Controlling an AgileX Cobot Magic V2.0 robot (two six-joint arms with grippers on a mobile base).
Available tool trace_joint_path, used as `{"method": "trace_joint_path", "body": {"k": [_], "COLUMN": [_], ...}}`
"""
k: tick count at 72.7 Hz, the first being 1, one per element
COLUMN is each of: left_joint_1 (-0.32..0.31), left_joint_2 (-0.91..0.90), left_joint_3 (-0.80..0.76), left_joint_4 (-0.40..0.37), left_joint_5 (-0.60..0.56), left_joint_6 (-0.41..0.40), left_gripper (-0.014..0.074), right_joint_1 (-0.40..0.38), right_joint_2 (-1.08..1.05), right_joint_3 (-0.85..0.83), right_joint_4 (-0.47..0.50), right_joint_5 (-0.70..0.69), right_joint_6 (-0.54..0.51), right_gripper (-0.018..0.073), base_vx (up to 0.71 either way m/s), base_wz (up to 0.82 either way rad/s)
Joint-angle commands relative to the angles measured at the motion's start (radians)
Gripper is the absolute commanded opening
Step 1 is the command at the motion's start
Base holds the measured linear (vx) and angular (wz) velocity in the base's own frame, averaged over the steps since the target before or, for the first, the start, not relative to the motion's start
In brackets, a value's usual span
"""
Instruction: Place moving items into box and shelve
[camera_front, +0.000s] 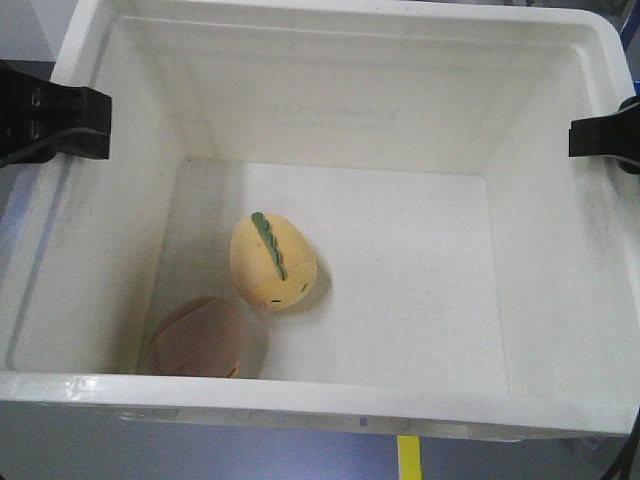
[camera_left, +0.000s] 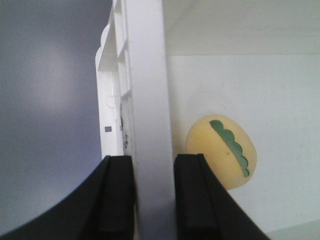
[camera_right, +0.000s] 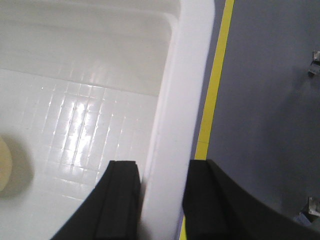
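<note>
2 items, yellow egg and pink disc, lie in the box between the grippers. Left gripper and right gripper each clamp its rim. Packing looks done; shelving likely needs a level, matched lift.

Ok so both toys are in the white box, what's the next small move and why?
Probably lift the box straight up a little, both arms together and level. The yellow egg and the pink disc lie on its floor, and the left gripper and right gripper each have fingers clamped on opposite side rims, so it looks ready to carry.
</note>
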Motion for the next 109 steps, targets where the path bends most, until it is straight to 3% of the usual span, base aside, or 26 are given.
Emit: {"method": "trace_joint_path", "body": {"k": [1,109], "left_joint_1": [0.003,0.003], "left_joint_2": [-0.035,-0.035], "left_joint_3": [-0.04,-0.04], "left_joint_4": [0.053,0.053], "left_joint_5": [-0.109,-0.109], "left_joint_6": [0.0,0.0], "left_gripper": [-0.0006,-0.0006], "right_joint_1": [-0.01,-0.01], "right_joint_2": [-0.024,-0.024], "right_joint_3": [-0.041,-0.041], "right_joint_4": [-0.06,-0.06], "right_joint_5": [-0.119,-0.119], "right_joint_6": [-0.014,-0.014], "right_gripper": [-0.0006,-0.0006], "base_vx": [0.56,0.58], "base_wz": [-0.08,-0.06]}}
